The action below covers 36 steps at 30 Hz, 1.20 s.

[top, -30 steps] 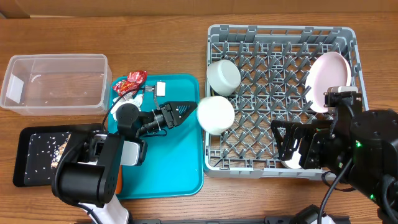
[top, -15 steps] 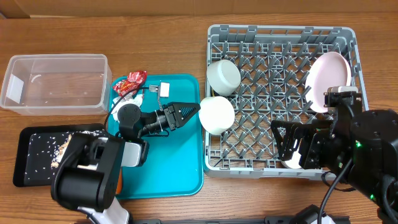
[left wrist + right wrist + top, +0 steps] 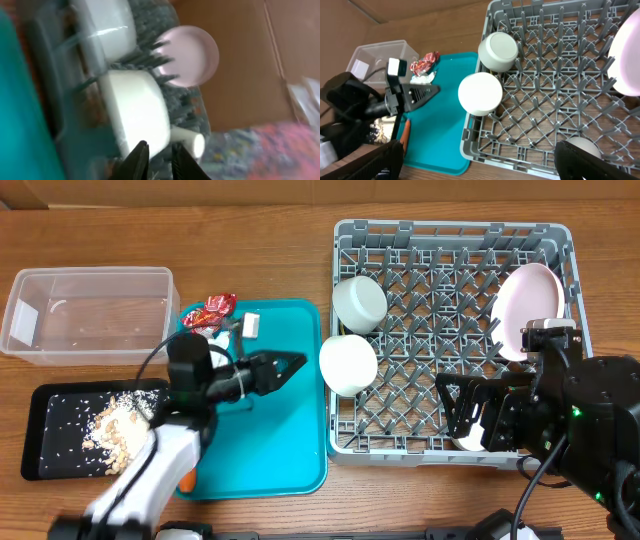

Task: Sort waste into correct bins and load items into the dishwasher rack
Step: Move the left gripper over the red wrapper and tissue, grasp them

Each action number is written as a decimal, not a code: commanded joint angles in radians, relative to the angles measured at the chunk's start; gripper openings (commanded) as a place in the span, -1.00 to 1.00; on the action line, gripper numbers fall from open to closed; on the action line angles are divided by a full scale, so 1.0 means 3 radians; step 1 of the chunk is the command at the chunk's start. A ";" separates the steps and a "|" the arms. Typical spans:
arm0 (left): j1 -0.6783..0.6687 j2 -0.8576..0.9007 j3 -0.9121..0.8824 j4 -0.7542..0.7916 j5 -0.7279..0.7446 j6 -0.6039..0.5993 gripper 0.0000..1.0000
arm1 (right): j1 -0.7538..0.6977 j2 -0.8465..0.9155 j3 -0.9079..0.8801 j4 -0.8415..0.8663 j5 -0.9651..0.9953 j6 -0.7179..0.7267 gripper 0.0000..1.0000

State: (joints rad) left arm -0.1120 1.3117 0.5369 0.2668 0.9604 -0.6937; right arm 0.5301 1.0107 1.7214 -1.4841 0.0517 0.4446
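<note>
Over the teal tray (image 3: 290, 442) the left gripper (image 3: 292, 366) is hanging with its jaws nearly together and holding nothing, and both bowls (image 3: 348, 363) and the plate (image 3: 528, 310) are sitting in the rack (image 3: 455, 232) already. The right gripper (image 3: 475, 162) is hovering over the rack's near edge with jaws spread wide, empty. I'd say the wrapper (image 3: 212, 312) and napkin (image 3: 214, 340) at the tray's far corner are the next job, so open up first, then come down straight over the wrapper.

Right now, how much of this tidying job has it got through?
Done: both white bowls and the pink plate sit in the grey rack, and crumbs lie in the black tray. In hand: nothing; the left gripper looks empty. Left: the red wrapper, white napkin and carrot.
</note>
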 commanded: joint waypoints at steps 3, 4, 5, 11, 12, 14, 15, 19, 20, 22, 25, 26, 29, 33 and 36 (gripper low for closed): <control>-0.0027 -0.0744 0.0830 -0.2255 -0.1957 0.1372 -0.50 | -0.0013 -0.0018 0.0048 0.0052 -0.0006 0.0018 1.00; -0.0036 -0.0805 0.1026 -0.2633 -0.2332 0.1448 -0.41 | -0.0013 -0.0018 0.0048 0.0060 -0.0006 0.0018 1.00; -0.0037 -0.0844 0.1255 -0.3005 -0.2725 0.1511 -0.30 | -0.0013 -0.0018 0.0047 0.0074 -0.0006 0.0018 1.00; -0.0037 -0.0860 0.2118 -0.3854 -0.3118 0.1631 1.00 | -0.0013 -0.0018 0.0048 0.0168 -0.0006 0.0018 1.00; -0.0037 -0.0860 0.2173 -0.3895 -0.3114 0.1633 1.00 | -0.0013 -0.0018 0.0047 0.0181 -0.0006 0.0017 0.99; -0.0036 -0.0860 0.2199 -0.3905 -0.3157 0.1718 1.00 | -0.0013 -0.0018 0.0048 0.0211 -0.0006 0.0017 1.00; -0.0036 -0.0852 0.2197 -0.3915 -0.3173 0.1773 1.00 | -0.0013 -0.0018 0.0047 0.0219 -0.0006 0.0017 1.00; -0.0037 -0.0689 0.2196 -0.4172 -0.3211 0.1617 0.96 | -0.0013 -0.0018 0.0047 0.0215 -0.0006 0.0017 1.00; -0.0036 -0.0614 0.2196 -0.4255 -0.3274 0.1541 0.95 | -0.0013 -0.0018 0.0048 0.0215 -0.0006 0.0015 1.00; -0.0036 -0.0412 0.2195 -0.4384 -0.3466 0.1387 0.90 | -0.0013 -0.0018 0.0048 0.0215 -0.0006 0.0015 1.00; -0.0037 -0.0072 0.2195 -0.4386 -0.3532 0.1363 0.86 | -0.0013 -0.0018 0.0047 0.0212 -0.0006 0.0017 0.99; -0.0037 0.0076 0.2195 -0.4350 -0.3532 0.1363 0.81 | -0.0013 -0.0018 0.0047 0.0212 -0.0006 0.0015 1.00; -0.0038 0.0463 0.2195 -0.4198 -0.3580 0.1362 0.66 | -0.0013 -0.0018 0.0047 0.0200 -0.0006 0.0017 1.00; -0.0038 0.0954 0.2195 -0.3974 -0.3588 0.1298 0.45 | -0.0013 -0.0018 0.0047 0.0142 -0.0005 0.0015 1.00; -0.0045 0.1251 0.2195 -0.3820 -0.3756 0.1236 0.45 | -0.0013 -0.0018 0.0047 0.0116 -0.0005 0.0015 1.00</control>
State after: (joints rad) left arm -0.1226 1.6352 1.1873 -0.8951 -0.1062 -0.2893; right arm 0.5301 1.0107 1.7214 -1.4498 0.0513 0.4446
